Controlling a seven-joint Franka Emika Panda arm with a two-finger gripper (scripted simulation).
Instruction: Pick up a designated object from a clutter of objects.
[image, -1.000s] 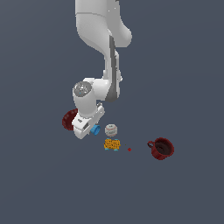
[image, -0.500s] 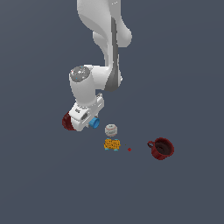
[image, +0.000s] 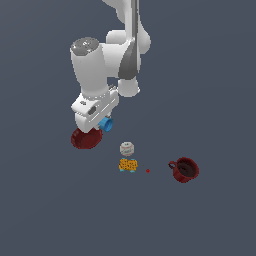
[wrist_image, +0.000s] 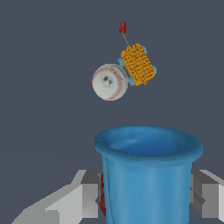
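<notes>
My gripper (image: 100, 124) is shut on the bright blue cup (image: 105, 123) and holds it above the floor, over the dark red bowl (image: 86, 138). In the wrist view the blue cup (wrist_image: 146, 175) fills the foreground between my two grey fingers (wrist_image: 87, 192), its hollow mouth facing the camera. The rest of the clutter lies below: the white baseball, the orange-yellow lump (image: 128, 164) and the dark red mug (image: 184, 169). The baseball (wrist_image: 109, 82) and the lump (wrist_image: 138, 64) also show in the wrist view.
A tiny red marker (image: 148, 171) sits on the floor between the lump and the mug; it also shows in the wrist view (wrist_image: 123, 27). The arm's white body (image: 100, 65) towers over the bowl.
The gripper has risen with the blue cup in it, lifting the cup off the floor and shifting slightly toward the exterior view's left. The other objects have not moved.
</notes>
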